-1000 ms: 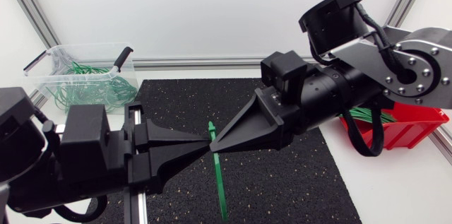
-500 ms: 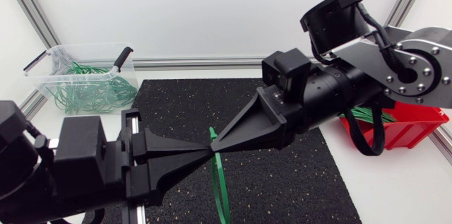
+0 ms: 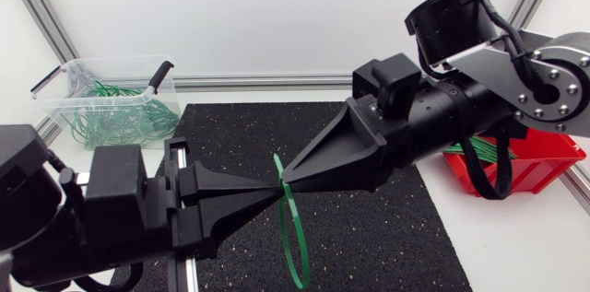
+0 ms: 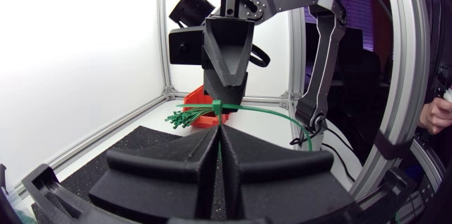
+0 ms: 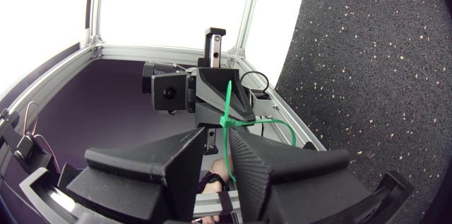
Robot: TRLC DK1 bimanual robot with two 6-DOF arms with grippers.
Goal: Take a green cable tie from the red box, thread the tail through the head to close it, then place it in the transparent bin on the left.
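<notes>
**A:** How do the grippers stand?

**B:** The left gripper (image 4: pixel 219 129) has its two wedge fingers pressed together, with the green cable tie (image 5: pixel 228 100) pinched at their tips. The right gripper (image 3: pixel 288 179) meets it tip to tip. Its fingers are clamped on the same tie, close by the head.

**A:** Where is that, going by the black mat?

**B:** Over the middle of the black mat (image 3: pixel 387 237), raised off it. The left gripper comes in from the mat's left edge, and the right gripper from the mat's far right corner.

**A:** And the tie itself?

**B:** The tail is through the head, so the tie is closed into a loop. A short end sticks out past the fingertips toward the mat's far edge. The loop curves away from the tips toward the mat's near edge. Whether the loop's low end touches the mat, I cannot tell.

**A:** What lies further out?

**B:** The transparent bin (image 3: pixel 55 108) sits on the white table (image 3: pixel 516 246) just off the mat's far left corner, with a heap of looped green ties (image 3: pixel 120 117) inside it. The red box (image 3: pixel 544 168) stands off the mat's right edge, partly hidden behind the right arm (image 3: pixel 516 99). A bundle of straight green ties (image 4: pixel 180 119) pokes out over the box's rim toward the mat.
</notes>
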